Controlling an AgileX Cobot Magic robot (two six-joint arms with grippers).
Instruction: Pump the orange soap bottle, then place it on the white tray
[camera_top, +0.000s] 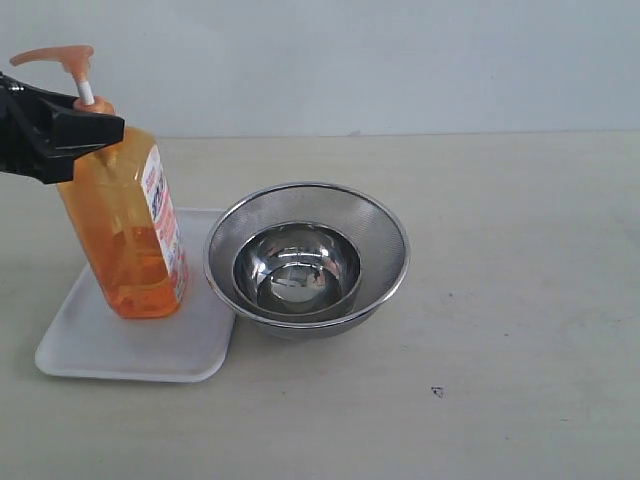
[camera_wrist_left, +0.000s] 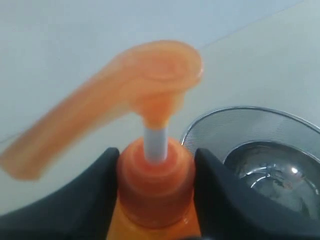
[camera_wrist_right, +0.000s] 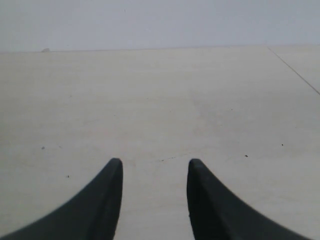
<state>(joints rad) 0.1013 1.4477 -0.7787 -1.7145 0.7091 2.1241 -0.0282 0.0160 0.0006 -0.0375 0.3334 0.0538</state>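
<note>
The orange soap bottle stands slightly tilted on the white tray at the left, its label facing right. My left gripper is shut on the bottle's neck just under the raised pump head. In the left wrist view both black fingers press the orange collar, with the white stem and pump head above. My right gripper shows only in its own wrist view, open over bare tabletop with nothing between its fingers.
A round steel mesh strainer with a smaller steel bowl inside sits right beside the tray, touching its right edge. The strainer rim lies close to the bottle's lower body. Beige tabletop extends to the right.
</note>
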